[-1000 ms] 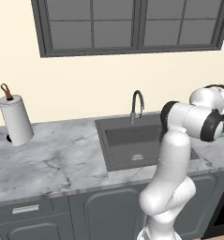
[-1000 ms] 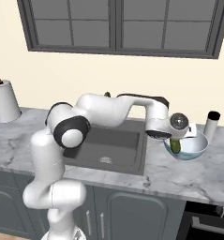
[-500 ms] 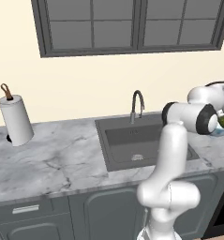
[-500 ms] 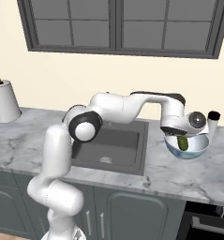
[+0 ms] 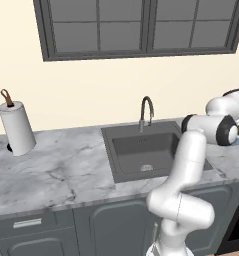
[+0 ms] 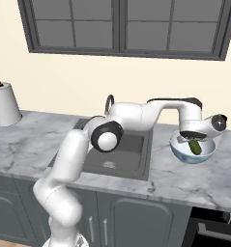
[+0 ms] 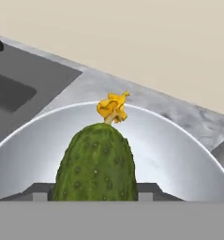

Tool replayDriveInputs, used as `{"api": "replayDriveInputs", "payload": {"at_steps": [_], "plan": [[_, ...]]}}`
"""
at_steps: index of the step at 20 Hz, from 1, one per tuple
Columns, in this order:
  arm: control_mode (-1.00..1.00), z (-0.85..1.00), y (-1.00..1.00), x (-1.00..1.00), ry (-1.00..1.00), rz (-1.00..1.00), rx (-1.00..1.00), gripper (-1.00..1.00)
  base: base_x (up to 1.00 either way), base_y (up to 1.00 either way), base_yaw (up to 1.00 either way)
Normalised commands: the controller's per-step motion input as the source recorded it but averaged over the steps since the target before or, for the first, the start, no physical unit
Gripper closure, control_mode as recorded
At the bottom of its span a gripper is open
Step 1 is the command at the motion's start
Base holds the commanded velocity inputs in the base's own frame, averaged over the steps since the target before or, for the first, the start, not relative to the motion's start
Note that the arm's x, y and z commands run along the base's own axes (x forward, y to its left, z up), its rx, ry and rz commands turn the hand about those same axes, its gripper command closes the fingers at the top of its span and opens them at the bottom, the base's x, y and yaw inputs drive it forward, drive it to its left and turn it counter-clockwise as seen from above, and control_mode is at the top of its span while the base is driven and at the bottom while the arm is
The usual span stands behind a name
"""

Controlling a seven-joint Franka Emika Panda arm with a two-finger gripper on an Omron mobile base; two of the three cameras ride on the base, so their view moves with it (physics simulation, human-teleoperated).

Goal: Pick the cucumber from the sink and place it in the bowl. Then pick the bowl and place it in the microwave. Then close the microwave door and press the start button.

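Gripper (image 6: 194, 140) at the right of the right base view hangs over the bowl (image 6: 192, 153), grasping the cucumber (image 6: 195, 147) (its yellow flower end points away in the hand view). Left of the bowl lies the sink (image 6: 131, 152) with its faucet (image 5: 146, 112). A paper towel roll (image 5: 16, 128) stands far left on the marble surface (image 5: 56, 172). A window (image 5: 141, 25) runs along the top.
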Motion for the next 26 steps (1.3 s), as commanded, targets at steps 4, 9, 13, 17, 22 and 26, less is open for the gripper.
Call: {"api": "replayDriveInputs", "payload": {"at_steps": [4, 9, 13, 17, 22, 26], "plan": [[-1.0, -0.63, 0.01, 0.05, 0.0, 0.15, -0.11, 1.0, 0.0, 0.0, 0.0], [-1.0, -0.22, 0.11, 0.0, 0.0, 0.13, -0.09, 1.0, 0.0, 0.0, 0.0], [-1.0, 0.29, 0.1, 0.02, 0.0, 0.07, -0.09, -1.0, 0.0, 0.0, 0.0], [-1.0, 0.5, 0.11, 0.02, 0.0, 0.09, -0.11, -1.0, 0.0, 0.0, 0.0], [-1.0, 0.34, 0.62, -0.06, 0.02, 0.07, -0.24, -1.0, 0.0, 0.0, 0.0], [-1.0, 0.0, 0.35, -0.22, 0.01, 0.07, -0.15, -1.0, 0.0, 0.0, 0.0]]}}
